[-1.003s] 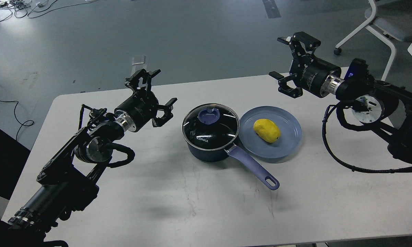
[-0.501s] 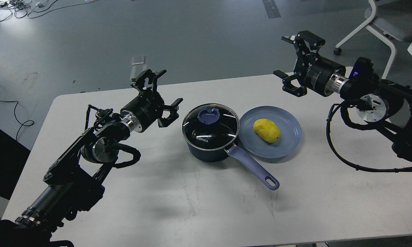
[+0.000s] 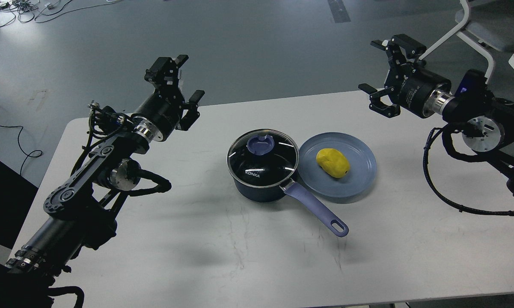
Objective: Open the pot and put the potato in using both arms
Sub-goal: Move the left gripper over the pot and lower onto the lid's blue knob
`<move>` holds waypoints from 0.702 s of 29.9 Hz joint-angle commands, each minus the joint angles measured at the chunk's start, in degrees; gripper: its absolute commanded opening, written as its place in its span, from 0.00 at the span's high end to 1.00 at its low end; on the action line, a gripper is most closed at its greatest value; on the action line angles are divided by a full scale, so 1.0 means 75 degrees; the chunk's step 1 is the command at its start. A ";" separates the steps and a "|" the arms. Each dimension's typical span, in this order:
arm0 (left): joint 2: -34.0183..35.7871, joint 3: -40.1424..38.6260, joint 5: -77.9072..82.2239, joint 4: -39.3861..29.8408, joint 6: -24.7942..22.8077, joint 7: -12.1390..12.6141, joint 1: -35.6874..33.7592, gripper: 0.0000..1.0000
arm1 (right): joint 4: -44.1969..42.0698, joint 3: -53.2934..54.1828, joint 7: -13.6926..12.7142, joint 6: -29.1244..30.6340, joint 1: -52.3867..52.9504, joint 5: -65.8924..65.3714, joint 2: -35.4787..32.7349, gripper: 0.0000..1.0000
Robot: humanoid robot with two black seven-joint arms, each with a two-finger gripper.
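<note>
left gripper [image 3: 176,88] raised, spread — right gripper [image 3: 389,72] likewise

You look down on a white table [image 3: 248,256] with rounded corners, standing on a grey floor [image 3: 248,47] marked by strips of tape [image 3: 338,10]. Loose cables [image 3: 13,8] lie tangled at the far left, and a white-framed chair [image 3: 479,30] on castors stands at the far right.

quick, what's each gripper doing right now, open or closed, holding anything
Left gripper: open, holding nothing, raised left of the pot.
Right gripper: open, holding nothing, beyond the potato.
</note>
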 commanded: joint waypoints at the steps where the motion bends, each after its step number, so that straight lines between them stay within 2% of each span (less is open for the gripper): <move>1: 0.0158 0.0277 0.1792 -0.0743 0.0522 -0.0516 0.0134 0.02 | -0.0012 0.0022 0.0001 0.0000 -0.0019 -0.0001 -0.0036 0.00; 3: 0.0299 0.0559 0.2673 -0.1120 0.0663 -0.0913 0.0182 0.02 | -0.0012 0.0057 0.0001 0.0000 -0.0031 -0.0001 -0.0048 0.00; 4: 0.0323 0.0676 0.3442 -0.1364 0.0942 -0.1437 0.0170 0.02 | -0.0012 0.0057 0.0001 0.0000 -0.0054 -0.0001 -0.0048 0.00; 5: 0.0311 0.0712 0.3891 -0.1437 0.1131 -0.1674 0.0159 0.02 | -0.0012 0.0057 0.0001 0.0000 -0.0066 -0.0012 -0.0048 0.00; 6: 0.0311 0.0782 0.4394 -0.1472 0.1353 -0.1766 0.0147 0.02 | -0.0012 0.0069 0.0001 0.0000 -0.0090 -0.0012 -0.0048 0.00; 8: 0.0323 0.1551 0.6661 -0.1472 0.2288 -0.1766 0.0054 0.02 | -0.0012 0.0069 0.0001 0.0000 -0.0113 -0.0001 -0.0048 0.00; 10: 0.0404 0.2173 0.8117 -0.1356 0.2631 -0.1766 -0.0214 0.02 | -0.0012 0.0069 0.0001 -0.0012 -0.0148 -0.0012 -0.0048 0.00; 15: 0.0429 0.3230 0.9624 -0.0958 0.2633 -0.1766 -0.0556 0.02 | -0.0012 0.0104 0.0001 -0.0012 -0.0242 -0.0012 -0.0048 0.00; 17: 0.0393 0.3698 1.0104 -0.0397 0.2644 -0.1766 -0.0894 0.02 | -0.0012 0.0116 0.0001 -0.0023 -0.0254 -0.0012 -0.0048 0.00; 21: 0.0335 0.3993 1.0399 0.0214 0.2703 -0.1766 -0.1201 0.02 | -0.0024 0.0116 0.0001 -0.0024 -0.0266 -0.0012 -0.0048 0.00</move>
